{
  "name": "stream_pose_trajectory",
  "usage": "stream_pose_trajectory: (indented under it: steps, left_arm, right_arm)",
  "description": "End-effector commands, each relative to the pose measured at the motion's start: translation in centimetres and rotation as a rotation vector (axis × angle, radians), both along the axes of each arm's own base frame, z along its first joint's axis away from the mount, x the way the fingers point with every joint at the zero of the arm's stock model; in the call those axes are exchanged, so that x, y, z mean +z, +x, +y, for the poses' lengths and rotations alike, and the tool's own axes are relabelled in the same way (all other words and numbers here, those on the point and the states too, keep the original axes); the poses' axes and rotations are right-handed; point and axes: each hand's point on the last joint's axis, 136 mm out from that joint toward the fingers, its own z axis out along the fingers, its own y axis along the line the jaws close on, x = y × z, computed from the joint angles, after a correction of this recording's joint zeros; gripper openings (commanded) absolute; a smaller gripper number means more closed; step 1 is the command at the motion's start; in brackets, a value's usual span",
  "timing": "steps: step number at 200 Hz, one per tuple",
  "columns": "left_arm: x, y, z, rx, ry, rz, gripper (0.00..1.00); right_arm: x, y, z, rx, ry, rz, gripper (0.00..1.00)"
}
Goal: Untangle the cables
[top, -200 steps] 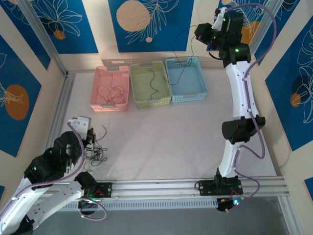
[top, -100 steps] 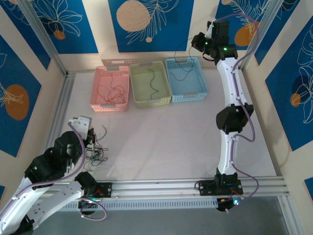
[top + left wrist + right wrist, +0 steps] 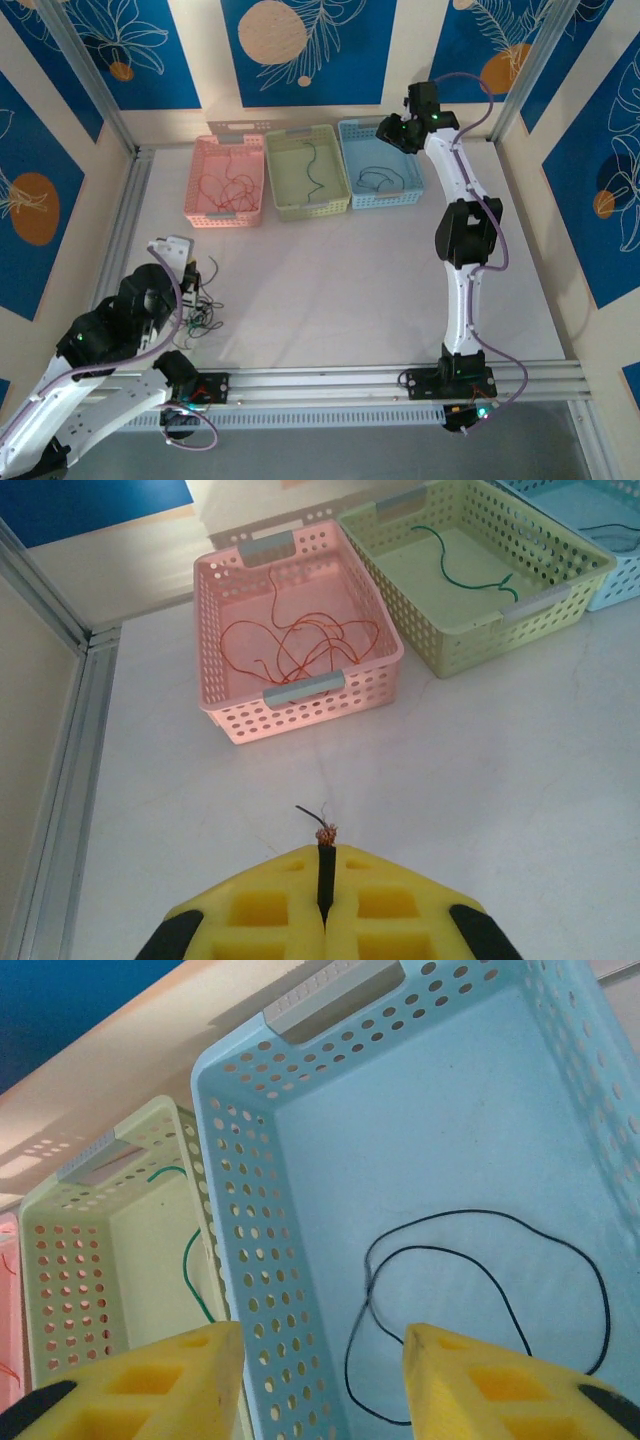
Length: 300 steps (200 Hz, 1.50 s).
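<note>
A loose clump of cables point(image 3: 200, 315), green and black, lies on the table at the near left. My left gripper point(image 3: 190, 280) is just behind it. In the left wrist view that gripper point(image 3: 323, 865) is shut on a black cable point(image 3: 326, 832) whose frayed copper tip pokes out past the fingers. My right gripper point(image 3: 388, 131) hangs open over the blue basket point(image 3: 385, 198), nothing between its fingers point(image 3: 460, 1360). A black cable point(image 3: 480, 1260) lies looped on the basket floor below it. Red cables point(image 3: 300, 645) lie in the pink basket point(image 3: 300, 690) and a green cable point(image 3: 460, 565) in the green basket point(image 3: 470, 630).
The three baskets stand side by side at the back of the table, pink point(image 3: 205, 215), green point(image 3: 310, 210), blue. Aluminium rails run along the left edge point(image 3: 120, 230) and the near edge point(image 3: 330, 380). Open tabletop point(image 3: 340, 290) lies between the baskets and the arms.
My right arm came down and forward from high at the back to just over the blue basket and opened; the black cable it carried now lies in that basket. The left gripper barely shifted.
</note>
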Motion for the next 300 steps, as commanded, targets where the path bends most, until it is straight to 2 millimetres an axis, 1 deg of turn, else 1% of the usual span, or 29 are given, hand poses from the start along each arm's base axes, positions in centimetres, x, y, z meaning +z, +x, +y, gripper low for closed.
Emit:
stream_pose_trajectory:
  steps: [1, 13, 23, 27, 36, 49, 51, 53, 65, 76, 80, 90, 97, 103, 123, 126, 130, 141, 155, 166, 177, 202, 223, 235, 244, 257, 268, 285, 300]
  left_arm:
    - [0.1, 0.2, -0.3, -0.009, -0.001, -0.008, 0.00]
    - [0.2, 0.2, -0.2, -0.009, -0.003, -0.010, 0.00]
    - [0.2, 0.2, -0.2, -0.008, 0.000, -0.010, 0.00]
    - [0.2, 0.2, -0.2, -0.007, -0.001, -0.010, 0.00]
    - [0.2, 0.2, -0.2, -0.007, -0.002, -0.010, 0.00]
    - [0.2, 0.2, -0.2, -0.009, -0.003, -0.010, 0.00]
    - [0.2, 0.2, -0.3, -0.010, -0.001, -0.009, 0.00]
    - [0.2, 0.2, -0.2, -0.009, -0.002, -0.009, 0.00]
    - [0.2, 0.2, -0.4, -0.015, -0.003, -0.008, 0.00]
    - [0.1, 0.2, -0.4, -0.018, -0.005, -0.006, 0.00]
    - [0.1, 0.2, -0.5, -0.019, -0.005, -0.005, 0.00]
    - [0.1, 0.2, -0.5, -0.023, -0.005, -0.002, 0.00]
    - [0.0, 0.2, -0.7, -0.027, -0.003, 0.003, 0.00]
    - [-0.1, 0.2, -0.8, -0.030, -0.006, 0.005, 0.00]
    - [-0.5, 0.4, -1.5, -0.055, -0.002, 0.025, 0.00]
    - [-0.5, 0.5, -1.6, -0.059, -0.001, 0.030, 0.00]
    - [-0.6, 0.5, -1.8, -0.064, 0.000, 0.034, 0.00]
    - [-0.7, 0.7, -2.2, -0.076, 0.006, 0.046, 0.00]
    - [-0.6, 0.9, -3.0, -0.101, 0.006, 0.073, 0.00]
    - [-0.2, 1.0, -4.3, -0.138, -0.021, 0.106, 0.00]
    - [1.1, 1.2, -6.2, -0.190, -0.084, 0.128, 0.00]
    - [5.4, 1.5, -12.3, -0.395, -0.250, 0.178, 0.00]
    - [9.0, 1.0, -17.3, -0.584, -0.361, 0.204, 0.00]
    - [10.6, 0.7, -18.9, -0.642, -0.413, 0.193, 0.00]
    - [11.1, 0.5, -19.4, -0.662, -0.452, 0.181, 0.00]
    - [10.6, 0.4, -19.4, -0.664, -0.484, 0.170, 0.00]
    - [8.9, 0.5, -19.0, -0.643, -0.480, 0.175, 0.00]
    - [4.5, 1.2, -17.8, -0.556, -0.426, 0.212, 0.00]
    - [-0.7, 2.0, -16.7, -0.459, -0.370, 0.281, 0.00]
  right_arm:
    - [4.7, -2.1, 0.3, 0.040, -0.030, -0.062, 0.46]
    - [6.3, -3.5, 1.4, 0.080, -0.009, -0.082, 0.46]
    - [7.9, -5.3, 2.5, 0.119, 0.059, -0.094, 0.46]
    - [8.2, -6.0, 3.1, 0.139, 0.095, -0.094, 0.46]
    - [9.9, -8.1, 4.2, 0.176, 0.176, -0.126, 0.46]
    - [11.0, -11.0, 5.1, 0.195, 0.269, -0.159, 0.46]
    - [11.5, -11.4, 5.2, 0.199, 0.284, -0.171, 0.46]
    - [11.1, -11.8, 5.3, 0.199, 0.296, -0.163, 0.46]
    - [11.4, -14.5, 5.6, 0.215, 0.349, -0.159, 0.45]
    - [11.1, -16.8, 5.5, 0.220, 0.369, -0.142, 0.45]
    - [10.5, -17.7, 5.5, 0.220, 0.369, -0.131, 0.45]
    - [10.2, -19.9, 5.2, 0.229, 0.361, -0.138, 0.45]
    - [8.7, -21.4, 4.9, 0.227, 0.349, -0.121, 0.45]
    - [8.1, -22.8, 4.6, 0.227, 0.339, -0.120, 0.45]
    - [4.2, -27.1, 3.6, 0.204, 0.297, -0.085, 0.44]
    - [3.9, -27.6, 3.5, 0.203, 0.294, -0.090, 0.44]
    - [2.8, -28.5, 3.3, 0.199, 0.289, -0.081, 0.44]
    - [0.7, -30.3, 3.1, 0.194, 0.272, -0.082, 0.43]
    - [-2.1, -31.9, 2.5, 0.176, 0.242, -0.070, 0.41]
    - [-3.7, -32.9, 2.2, 0.168, 0.239, -0.051, 0.41]
    - [-5.0, -33.4, 2.1, 0.167, 0.238, -0.047, 0.40]
    - [-6.5, -33.6, 2.0, 0.162, 0.242, -0.055, 0.40]
    - [-8.0, -33.7, 1.8, 0.167, 0.225, -0.070, 0.39]
    - [-8.8, -33.8, 1.4, 0.144, 0.234, -0.069, 0.37]
    - [-8.4, -33.9, 1.4, 0.150, 0.262, -0.086, 0.37]
    - [-8.0, -34.0, 1.1, 0.146, 0.265, -0.114, 0.37]
    - [-8.1, -34.2, 1.0, 0.139, 0.270, -0.123, 0.37]
    - [-8.1, -34.3, 0.8, 0.132, 0.275, -0.129, 0.37]
    - [-8.3, -34.2, 0.7, 0.126, 0.280, -0.122, 0.37]
